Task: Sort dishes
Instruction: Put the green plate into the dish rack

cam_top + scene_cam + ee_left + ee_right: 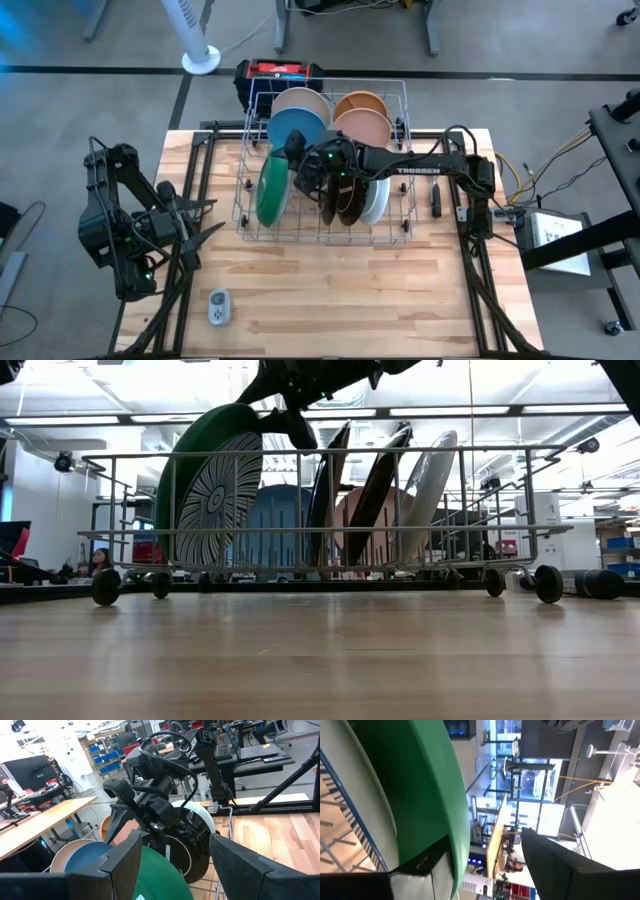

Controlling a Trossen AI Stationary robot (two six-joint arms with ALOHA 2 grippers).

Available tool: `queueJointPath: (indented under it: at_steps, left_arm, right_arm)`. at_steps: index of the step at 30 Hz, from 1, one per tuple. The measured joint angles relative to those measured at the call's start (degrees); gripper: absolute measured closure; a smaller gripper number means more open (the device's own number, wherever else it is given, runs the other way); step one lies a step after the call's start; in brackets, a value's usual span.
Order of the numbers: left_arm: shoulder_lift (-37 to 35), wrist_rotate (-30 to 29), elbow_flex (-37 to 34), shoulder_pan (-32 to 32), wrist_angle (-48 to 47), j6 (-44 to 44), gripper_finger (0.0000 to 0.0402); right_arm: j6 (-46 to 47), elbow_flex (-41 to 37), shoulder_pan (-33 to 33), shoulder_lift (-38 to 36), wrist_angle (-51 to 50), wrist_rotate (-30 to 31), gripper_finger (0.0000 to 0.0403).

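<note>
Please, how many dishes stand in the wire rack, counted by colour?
Green: 1
Striped: 1
Blue: 1
Pink: 1
Cream: 1
Tan: 1
Dark brown: 2
White: 1
Total: 9

Both arms I'm driving are dark, near-black, with boxy angular links. The right arm (420,165) carries white TROSSEN lettering along its forearm, with a black cable looping over the elbow end. Small green indicator lights glow near its wrist, and also low on the left arm (125,225). The left gripper (175,857) has broad, flat, matte dark-grey fingers (122,862) with bevelled edges. The right gripper (492,862) has the same dark wedge-shaped fingers (555,862).
</note>
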Motion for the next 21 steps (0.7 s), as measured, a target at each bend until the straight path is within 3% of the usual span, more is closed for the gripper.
queueJointPath:
  at_steps: [12, 21]
  left_arm:
    - [0.0, 0.0, 0.0, 0.0, 0.0, -0.02, 0.0178]
    - [0.0, 0.0, 0.0, 0.0, 0.0, -0.02, 0.0178]
  right_arm:
    - [-0.06, 0.0, 0.08, 0.0, -0.02, 2.92, 0.0168]
    - [-0.1, 0.0, 0.42, 0.0, 2.26, 2.75, 0.0218]
